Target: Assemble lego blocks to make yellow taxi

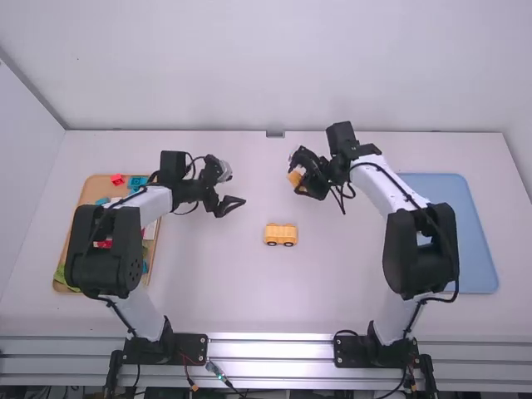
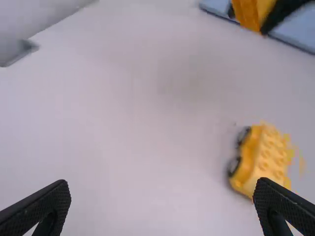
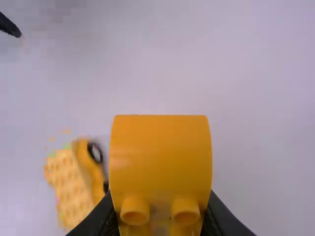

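Two yellow pieces: the wheeled base (image 1: 281, 234) sits on the table (image 1: 216, 287) between the arms, studs up; the curved block (image 3: 160, 152) is raised off it, farther out and a little to the right.
Curved block: looks like light, stiff, smooth plastic to me; its rounded face could slip, so I'd keep the pinch on its flat sides, with the underside left free to seat.
Wheeled base: light too, and apt to roll on its wheels (image 3: 95, 152); I'd steady it low by the body, off the studs, before anyone presses down. Firm pressure should do no harm, but a crooked push might tip it.
Right gripper (image 3: 160, 196): fingers closed on the curved block.
Left gripper (image 2: 162, 184): fingers spread, nothing between them, between the base and the tan tray.
Tan tray (image 1: 93, 191): holds a red block (image 1: 117, 179) and other coloured pieces, with the left arm across it.
Blue tray (image 1: 472, 249): partly beneath the right arm.
In the way: mostly the grippers themselves, which could bump over so small a base.
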